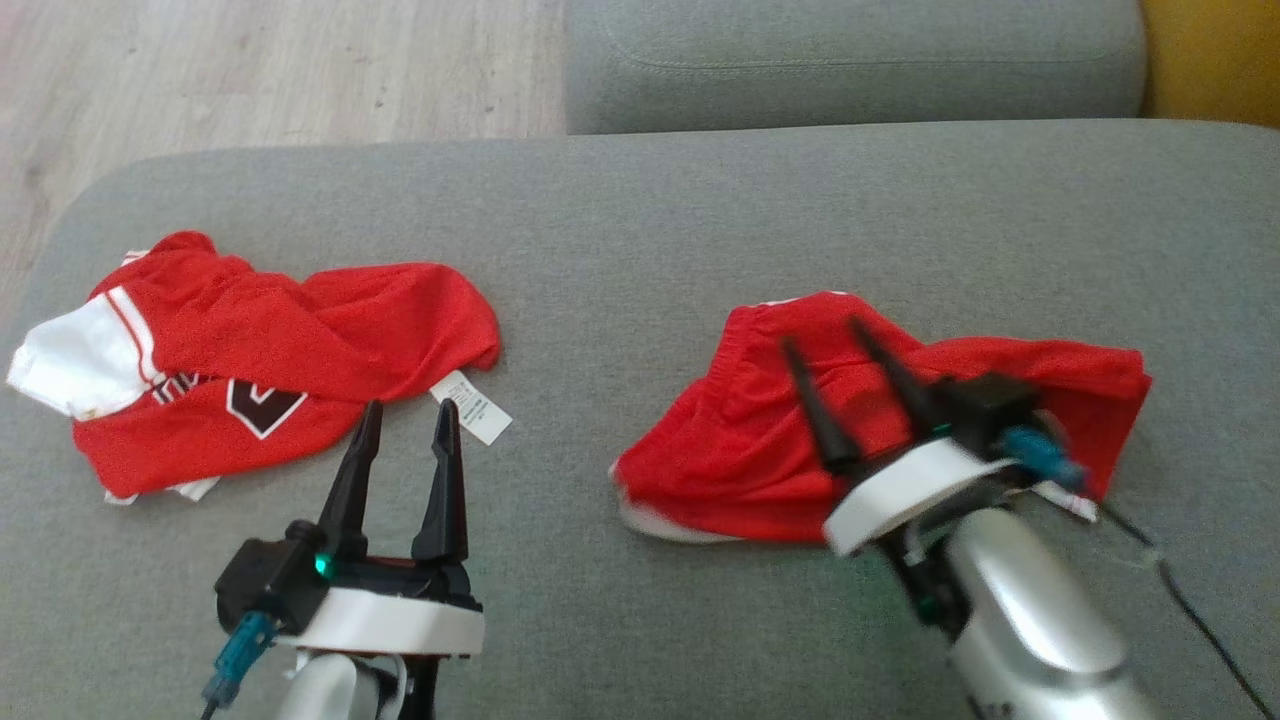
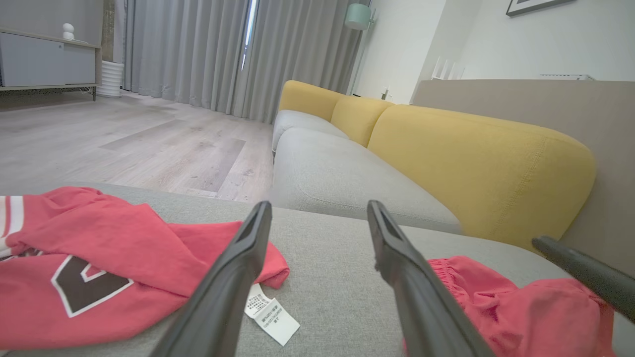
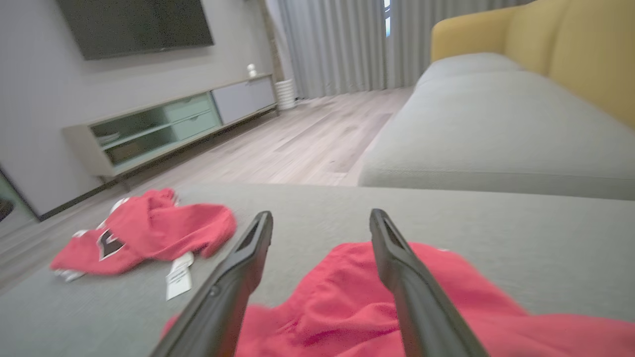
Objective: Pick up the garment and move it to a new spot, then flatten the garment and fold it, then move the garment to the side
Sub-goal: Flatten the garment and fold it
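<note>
A crumpled red garment (image 1: 740,440) with an elastic waistband lies on the right of the grey sofa seat (image 1: 640,220). My right gripper (image 1: 820,335) hovers over it, open, with nothing between its fingers. The right wrist view shows the same red garment (image 3: 337,297) under the spread right gripper (image 3: 321,214). My left gripper (image 1: 411,405) is open near the front left, its tips just short of a red jersey (image 1: 250,350) with white trim and a white label (image 1: 472,407). In the left wrist view the left gripper (image 2: 318,206) stands between the jersey (image 2: 99,238) and the garment (image 2: 496,297).
The seat's rounded left edge drops to a wooden floor (image 1: 250,70). A second grey seat cushion (image 1: 850,60) lies beyond, with yellow back cushions (image 2: 471,163) on the right. A dark cable (image 1: 1190,600) trails from the right wrist. Bare grey fabric separates the two red pieces.
</note>
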Motion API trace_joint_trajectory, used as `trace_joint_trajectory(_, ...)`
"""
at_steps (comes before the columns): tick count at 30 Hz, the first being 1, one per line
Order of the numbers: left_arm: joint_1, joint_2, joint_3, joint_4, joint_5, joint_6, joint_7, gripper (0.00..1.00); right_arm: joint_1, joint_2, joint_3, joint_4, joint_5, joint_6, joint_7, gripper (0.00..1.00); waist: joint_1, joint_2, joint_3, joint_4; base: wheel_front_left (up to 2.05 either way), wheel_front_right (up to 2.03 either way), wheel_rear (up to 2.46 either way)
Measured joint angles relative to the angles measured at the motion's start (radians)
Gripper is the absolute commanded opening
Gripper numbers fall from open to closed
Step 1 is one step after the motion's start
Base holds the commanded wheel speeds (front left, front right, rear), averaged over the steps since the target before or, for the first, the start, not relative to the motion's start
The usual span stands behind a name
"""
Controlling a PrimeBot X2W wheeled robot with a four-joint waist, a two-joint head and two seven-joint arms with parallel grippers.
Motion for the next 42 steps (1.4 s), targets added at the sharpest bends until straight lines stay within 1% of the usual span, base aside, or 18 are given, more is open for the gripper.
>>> trace_joint_trajectory(4, 0.009, 0.0, 0.0, -0.006, 0.0, 0.0, 0.0, 1.0, 0.043, 0.0, -0.185, -0.044, -0.059, 0.0, -0.02, 1.0, 0.0, 0.0, -0.004, -0.017, 0.0, 0.0, 0.0)
trace_joint_trajectory(7, 0.009, 0.0, 0.0, -0.016, 0.0, 0.0, 0.0, 1.0, 0.111, 0.0, -0.275, -0.069, -0.084, 0.0, -0.03, 1.0, 0.0, 0.0, -0.004, -0.029, 0.0, 0.0, 0.0)
trace_joint_trajectory(11, 0.009, 0.0, 0.0, -0.017, 0.0, 0.0, 0.0, 1.0, 0.185, 0.003, -0.323, -0.079, -0.085, 0.0, -0.03, 1.0, 0.0, 0.0, 0.002, -0.041, 0.0, 0.0, 0.0)
trace_joint_trajectory(14, 0.009, 0.0, -0.003, -0.017, 0.0, 0.0, 0.0, 1.0, 0.187, 0.007, -0.342, -0.095, -0.09, 0.0, -0.03, 1.0, -0.0001, 0.0, 0.009, -0.044, 0.0, 0.0, 0.0)
trace_joint_trajectory(18, 0.004, 0.0, -0.02, -0.017, 0.0, 0.0, 0.0, 1.0, 0.143, 0.009, -0.353, -0.102, -0.125, 0.0, -0.025, 1.0, 0.0, 0.0, 0.024, -0.035, 0.0, 0.0, 0.0)
trace_joint_trajectory(21, 0.0, 0.0, -0.032, -0.016, 0.0, 0.0, 0.0, 1.0, 0.065, 0.009, -0.357, -0.078, -0.156, 0.0, 0.053, 1.0, 0.0, 0.0, 0.035, -0.019, 0.0, 0.0, 0.0)
trace_joint_trajectory(23, -0.006, 0.0, -0.033, -0.015, 0.0, 0.0, 0.0, 1.0, -0.002, 0.009, -0.346, -0.046, -0.174, 0.0, 0.118, 1.0, 0.0, 0.0, 0.043, -0.008, 0.0, 0.0, 0.0)
trace_joint_trajectory(26, -0.021, 0.0, -0.039, -0.01, 0.0, 0.0, 0.0, 1.0, -0.107, 0.007, -0.313, 0.028, -0.244, 0.0, 0.224, 1.0, 0.0001, 0.0, 0.055, 0.012, 0.0, 0.0, 0.0)
trace_joint_trajectory(31, -0.035, -0.001, -0.076, 0.0, 0.0, 0.0, 0.0, 1.0, -0.224, 0.001, -0.318, 0.197, -0.252, 0.0, 0.381, 1.0, 0.0001, 0.0, 0.07, 0.053, 0.0, 0.0, 0.0)
trace_joint_trajectory(33, -0.035, 0.0, -0.08, 0.003, -0.006, 0.0, 0.0, 1.0, -0.252, -0.011, -0.315, 0.267, -0.251, 0.0, 0.432, 1.0, 0.0001, 0.0, 0.073, 0.07, 0.0, 0.0, 0.0)
trace_joint_trajectory(35, -0.035, 0.0, -0.083, 0.005, -0.01, 0.0, 0.0, 1.0, -0.273, -0.017, -0.318, 0.327, -0.242, 0.0, 0.468, 1.0, 0.0001, 0.0, 0.076, 0.085, 0.0, 0.0, 0.0)
trace_joint_trajectory(36, -0.035, 0.0, -0.083, 0.005, -0.01, 0.0, 0.0, 1.0, -0.273, -0.017, -0.318, 0.327, -0.242, 0.0, 0.468, 1.0, 0.0001, 0.0, 0.076, 0.085, 0.0, 0.0, 0.0)
trace_joint_trajectory(42, -0.035, 0.0, -0.09, 0.005, -0.011, 0.0, 0.0, 1.0, -0.338, -0.034, -0.329, 0.472, -0.236, 0.0, 0.532, 1.0, 0.0001, 0.0, 0.09, 0.119, 0.0, 0.0, 0.0)
